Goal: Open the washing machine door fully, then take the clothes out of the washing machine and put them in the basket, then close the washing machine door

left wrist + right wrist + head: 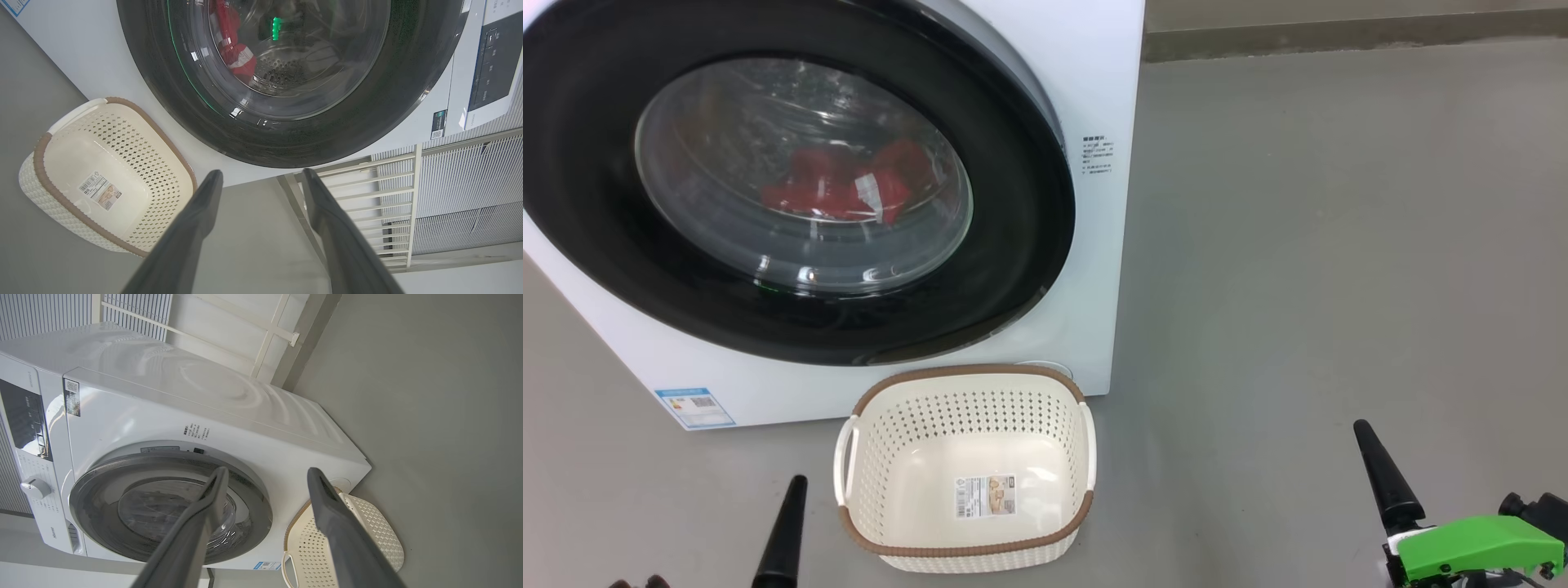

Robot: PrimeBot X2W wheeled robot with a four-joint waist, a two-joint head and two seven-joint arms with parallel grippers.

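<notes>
The white washing machine (pixel 1094 98) stands at the upper left of the head view. Its door (pixel 1013 245), with a glossy black rim, stands slightly ajar. Through the glass the red clothes (pixel 849 188) lie in the drum, also seen from the left wrist (pixel 235 53). The cream basket (pixel 968 400) stands empty on the floor right in front of the machine. My left gripper (pixel 262 173) is open and holds nothing; one of its fingers (pixel 786 531) shows left of the basket. My right gripper (pixel 268 470) is open too, its finger (pixel 1380 474) far right of the basket.
Bare grey floor (pixel 1339 245) stretches to the right of the machine. A pale railing (pixel 388 192) and ribbed wall stand beside the machine. The control panel and knob (pixel 34 489) sit at the machine's top front.
</notes>
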